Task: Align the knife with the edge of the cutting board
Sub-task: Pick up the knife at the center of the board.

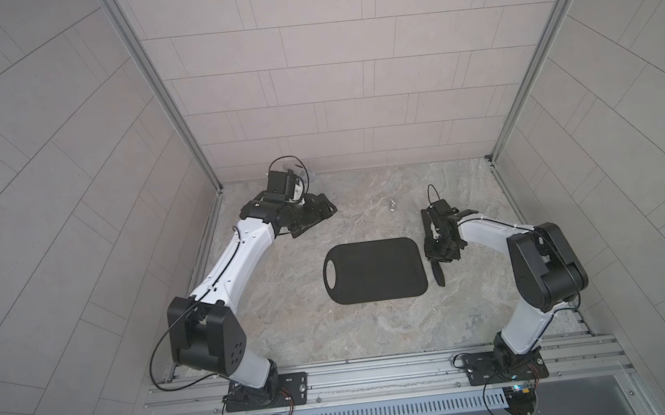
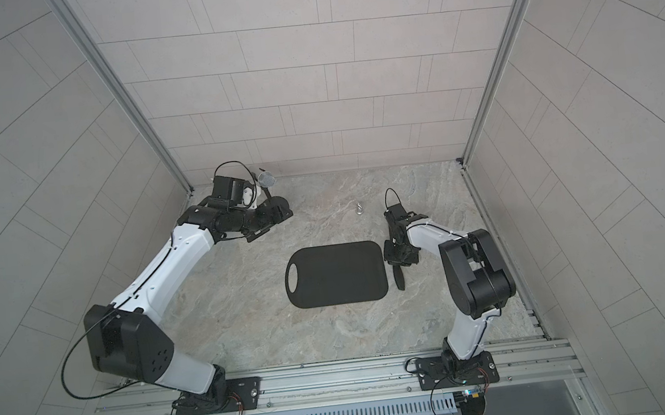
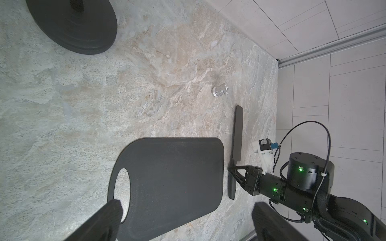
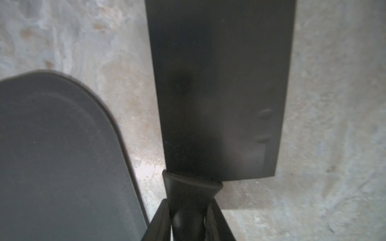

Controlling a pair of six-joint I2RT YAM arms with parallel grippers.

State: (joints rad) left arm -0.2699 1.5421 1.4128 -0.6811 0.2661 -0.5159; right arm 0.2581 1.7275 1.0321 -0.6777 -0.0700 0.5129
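1. In both top views the cutting board [image 1: 374, 271] lies flat in the middle of the tabletop [image 1: 334, 333], with its handle hole toward the left arm. The knife [image 1: 437, 272] lies just beside the plain short end, nearly parallel but slightly slanted, and a thin strip of tabletop shows between them. The right gripper [image 1: 434, 256] sits over the spot where handle meets blade. The left gripper [image 1: 315, 219] hovers well apart, near the back.
2. In the left wrist view, the left fingers [image 3: 112, 210] stand wide apart with nothing between them. The knife [image 3: 238, 133] reaches with its blade past the far corner of the board [image 3: 173, 177], while its handle runs along that edge. A small metal hook [image 3: 220, 91] lies beyond the blade tip, apart from it.
3. In the right wrist view, the jaws are narrow and pinched on the slim handle just behind the blade. The broad blade [image 4: 219, 94] points away, and the board's rounded corner [image 4: 52, 156] is near but not touching it.
4. The knife looks stiff, thin and smooth, and probably blade-heavy. The handle close to the blade seems the best place to hold it, since the flat blade offers little to grip. Turning it from there should swing the blade into line.
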